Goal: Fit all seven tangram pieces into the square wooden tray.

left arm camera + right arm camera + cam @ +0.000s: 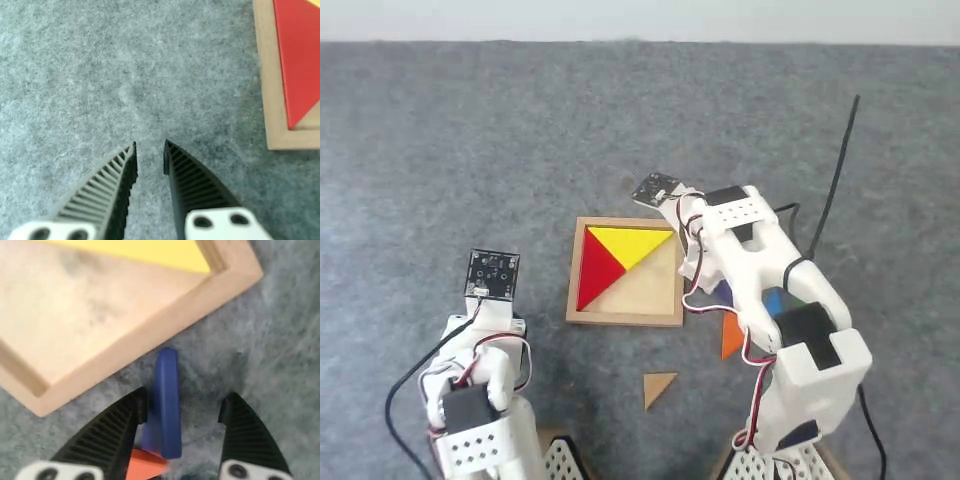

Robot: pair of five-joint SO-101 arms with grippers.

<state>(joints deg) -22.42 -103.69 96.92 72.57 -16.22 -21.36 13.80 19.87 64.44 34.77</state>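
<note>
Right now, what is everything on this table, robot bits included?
Wooden tray: one, light wood, mid-table.
Yellow triangle: one, in the tray's far part.
Red triangle: one, in the tray, against the yellow one.
Blue piece: one, on edge, just outside the tray.
Orange piece: one, right of the tray.
Tan triangle: one, nearer than the tray.
Grey mat: one, under everything.
Left gripper: open, empty, left of the tray.
Right gripper: open, around the blue piece.

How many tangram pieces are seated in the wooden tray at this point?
2: the yellow triangle against the tray's far edge, the red triangle on its left side. The right arm overlaps the right rim, so more may be hidden.
</note>
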